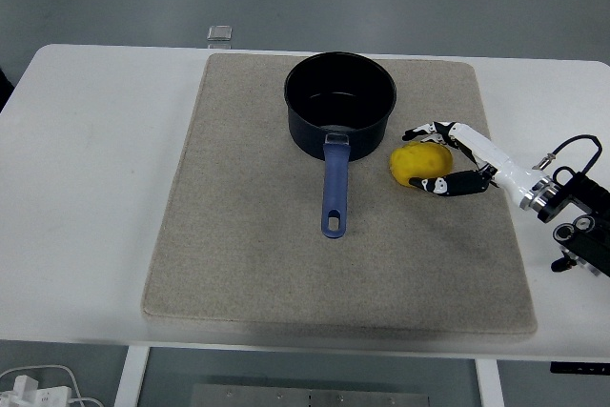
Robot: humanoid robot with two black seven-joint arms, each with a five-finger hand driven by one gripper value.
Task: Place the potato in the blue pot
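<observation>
The yellow potato (420, 165) lies on the beige mat (238, 226), just right of the blue pot's handle and below the pot's right side. The dark blue pot (340, 92) stands upright and empty at the mat's back centre, its blue handle (333, 188) pointing toward the near edge. My right hand (413, 158) reaches in from the right edge. Its fingers (431, 128) curl over the potato's far side and its thumb (440, 185) presses the near side, so it is closed around the potato. The left arm is out of view.
A small grey square object (220, 33) lies beyond the white table's back edge, behind the mat's back left corner. The pot's handle lies close to the left of the potato. White cables (33, 388) hang below the table at bottom left.
</observation>
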